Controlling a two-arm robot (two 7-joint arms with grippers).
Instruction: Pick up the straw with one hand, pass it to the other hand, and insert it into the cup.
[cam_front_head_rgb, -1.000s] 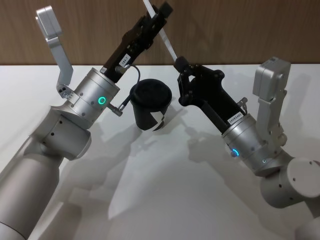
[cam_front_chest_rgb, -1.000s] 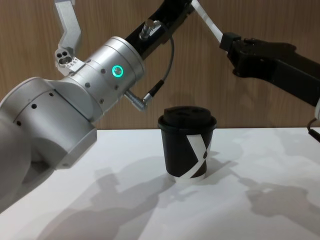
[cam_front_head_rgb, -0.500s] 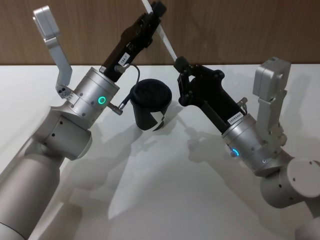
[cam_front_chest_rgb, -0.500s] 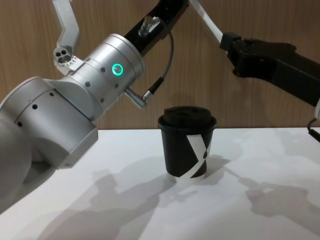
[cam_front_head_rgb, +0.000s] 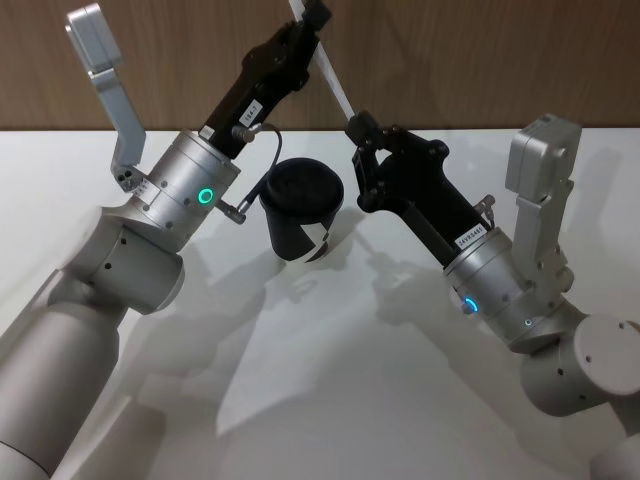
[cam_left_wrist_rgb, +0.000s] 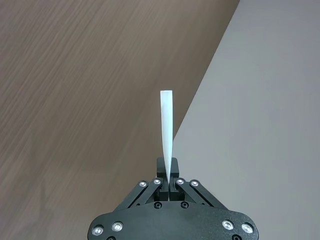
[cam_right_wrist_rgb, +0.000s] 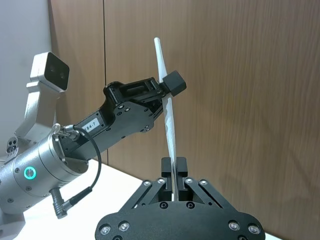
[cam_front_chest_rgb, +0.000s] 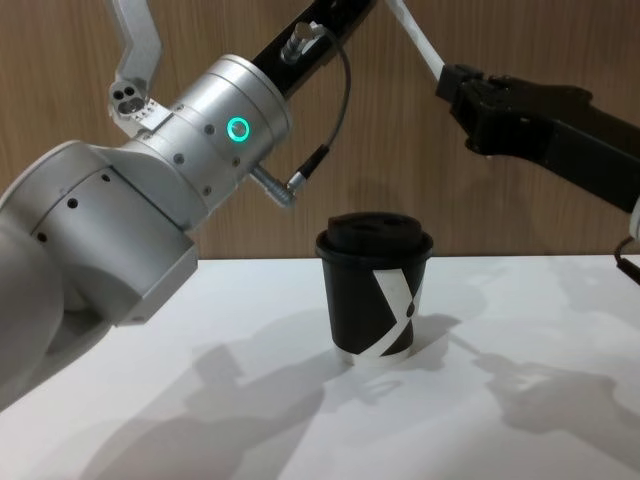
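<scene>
The white straw (cam_front_head_rgb: 335, 88) slants in the air above and behind the black cup (cam_front_head_rgb: 300, 210). My left gripper (cam_front_head_rgb: 318, 15), on the silver arm with the green ring, is shut on its upper part. My right gripper (cam_front_head_rgb: 355, 125), all black, is shut on its lower end. The left wrist view has the straw (cam_left_wrist_rgb: 166, 130) standing out from the closed left gripper (cam_left_wrist_rgb: 169, 172). In the right wrist view it (cam_right_wrist_rgb: 167, 115) runs from the right gripper (cam_right_wrist_rgb: 173, 170) up through the left gripper (cam_right_wrist_rgb: 170, 85). The lidded cup (cam_front_chest_rgb: 375, 290) stands upright on the table.
The white table (cam_front_head_rgb: 330, 350) carries the cup alone, with open surface in front and to both sides. A wooden wall (cam_front_chest_rgb: 500, 200) runs behind. A thin black cable (cam_front_chest_rgb: 335, 120) loops off the left wrist above the cup.
The left arm has risen slightly, taking the straw's top end up with it. The right gripper has barely shifted. The cup has stayed put.
</scene>
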